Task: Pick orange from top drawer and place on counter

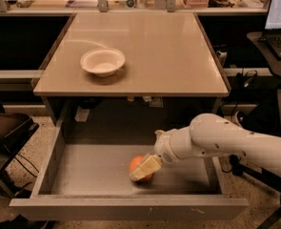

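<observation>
The orange [136, 162] lies on the flat grey bottom of the open top drawer [92, 173], right of its middle and near the front panel. My gripper [141, 171] is down in the drawer right at the orange, covering its front right side, and the white arm [216, 140] reaches in from the right. The orange rests on the drawer floor. The beige counter [149, 42] is above and behind the drawer.
A white bowl [102, 61] stands on the counter's left half. A laptop [278, 18] on a dark stand is at the far right. A dark chair [6, 123] is to the drawer's left. Clutter lines the shelf behind the counter.
</observation>
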You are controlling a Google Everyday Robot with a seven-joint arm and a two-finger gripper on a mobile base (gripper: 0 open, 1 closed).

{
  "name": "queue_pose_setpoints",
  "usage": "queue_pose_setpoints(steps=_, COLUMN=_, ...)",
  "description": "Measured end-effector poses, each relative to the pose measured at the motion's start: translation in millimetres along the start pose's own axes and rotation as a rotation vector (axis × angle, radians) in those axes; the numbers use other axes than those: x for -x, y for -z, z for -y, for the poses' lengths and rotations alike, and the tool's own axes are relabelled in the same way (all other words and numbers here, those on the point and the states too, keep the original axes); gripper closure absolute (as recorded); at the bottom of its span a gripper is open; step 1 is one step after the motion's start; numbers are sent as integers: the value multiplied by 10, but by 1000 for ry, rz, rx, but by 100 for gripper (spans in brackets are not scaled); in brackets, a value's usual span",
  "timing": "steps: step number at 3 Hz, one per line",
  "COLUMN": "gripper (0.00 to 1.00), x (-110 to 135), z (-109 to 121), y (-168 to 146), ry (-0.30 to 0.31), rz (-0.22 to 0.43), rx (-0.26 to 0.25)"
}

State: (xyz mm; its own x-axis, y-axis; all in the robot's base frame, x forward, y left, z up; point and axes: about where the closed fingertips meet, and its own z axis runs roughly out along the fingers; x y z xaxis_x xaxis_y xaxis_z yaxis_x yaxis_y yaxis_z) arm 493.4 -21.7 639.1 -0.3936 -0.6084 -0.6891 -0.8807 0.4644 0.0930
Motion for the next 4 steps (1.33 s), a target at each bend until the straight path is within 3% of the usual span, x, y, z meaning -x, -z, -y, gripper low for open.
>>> queue_pose_setpoints(steps=1, gripper=0, x=-177, z=-65, y=-100, ry=-38, rz=1, rx=18)
queue_pose_setpoints(steps=2, gripper=0, x=-177, z=-65, y=-100, ry=-38, rz=1, rx=18)
queue_pose_setpoints(steps=4, gripper=32, x=-177, z=-65, y=-100, ry=-38, rz=1, rx=18)
